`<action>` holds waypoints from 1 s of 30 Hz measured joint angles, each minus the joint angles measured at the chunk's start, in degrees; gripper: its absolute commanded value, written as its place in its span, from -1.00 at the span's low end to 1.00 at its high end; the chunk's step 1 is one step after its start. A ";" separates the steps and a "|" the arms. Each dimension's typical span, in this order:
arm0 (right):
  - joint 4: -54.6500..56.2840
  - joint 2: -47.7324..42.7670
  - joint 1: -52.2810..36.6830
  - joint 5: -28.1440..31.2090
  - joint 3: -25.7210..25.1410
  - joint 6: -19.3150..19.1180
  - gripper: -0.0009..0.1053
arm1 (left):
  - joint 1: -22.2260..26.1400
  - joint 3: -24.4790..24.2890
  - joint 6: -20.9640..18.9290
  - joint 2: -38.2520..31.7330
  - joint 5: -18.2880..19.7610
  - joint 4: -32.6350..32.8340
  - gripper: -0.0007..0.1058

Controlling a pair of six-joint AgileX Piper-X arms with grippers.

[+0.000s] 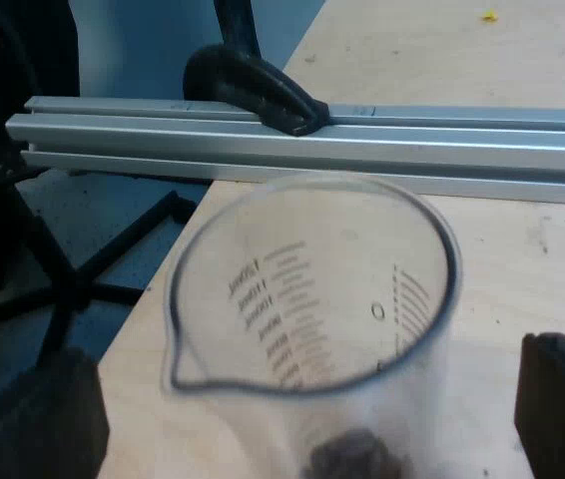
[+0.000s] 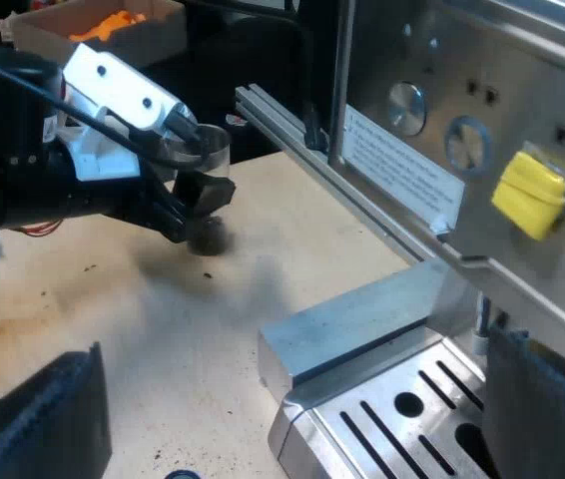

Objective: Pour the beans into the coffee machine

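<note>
The clear measuring glass (image 1: pixel 312 289) stands upright on the wooden table with a small dark heap of beans (image 1: pixel 352 454) in its bottom. My left gripper (image 1: pixel 307 369) is open. Its two fingers flank the glass with a gap on each side. In the right wrist view the same glass (image 2: pixel 203 150) stands between the left gripper's (image 2: pixel 188 200) fingers, a short way from the espresso machine (image 2: pixel 442 120). My right gripper (image 2: pixel 292 399) is open and holds nothing. It hangs over the table edge of the machine's drip tray (image 2: pixel 382 419).
An aluminium rail (image 1: pixel 362 145) with a black clamp (image 1: pixel 253 90) runs just beyond the glass. The table's edge (image 1: pixel 143 309) drops to the floor and a chair base (image 1: pixel 73 289). A cardboard box (image 2: pixel 103 30) sits far behind the left arm. A yellow tag (image 2: pixel 530 195) sticks to the machine's front.
</note>
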 measured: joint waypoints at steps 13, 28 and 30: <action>0.00 0.00 0.00 1.81 0.00 0.00 0.48 | 0.00 -2.74 -0.02 2.51 1.30 0.00 0.10; -0.21 0.00 0.00 3.46 0.00 0.00 0.48 | 0.00 -2.74 -0.02 -3.69 1.85 9.78 -0.98; -0.38 0.00 0.00 5.47 0.00 0.00 0.48 | 0.00 -2.88 -0.02 -6.63 2.59 13.54 -0.98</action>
